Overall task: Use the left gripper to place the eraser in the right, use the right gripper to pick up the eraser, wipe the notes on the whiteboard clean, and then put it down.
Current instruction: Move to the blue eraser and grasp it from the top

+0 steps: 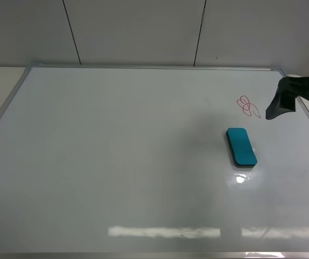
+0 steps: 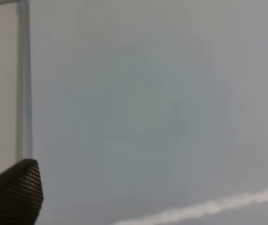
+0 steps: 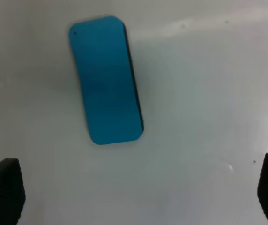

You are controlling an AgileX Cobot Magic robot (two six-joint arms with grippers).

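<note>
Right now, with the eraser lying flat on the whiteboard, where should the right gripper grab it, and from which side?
Pinch the eraser across its two long sides, near the middle, straight down from above. It lies flat on the whiteboard and is narrowest that way, so the open right gripper should span it.

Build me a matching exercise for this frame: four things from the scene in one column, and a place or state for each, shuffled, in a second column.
Things
1. teal-blue oblong eraser
2. red marker scribble
3. black two-fingered right gripper
4. large glossy white whiteboard with silver frame

Places or states
A. open, gripping nothing, near the board's right edge
B. lying flat, right of the board's centre
C. fills most of the view, under everything else
D. unwiped, between the eraser and the far edge

Pairs: 1-B, 2-D, 3-A, 4-C
</note>
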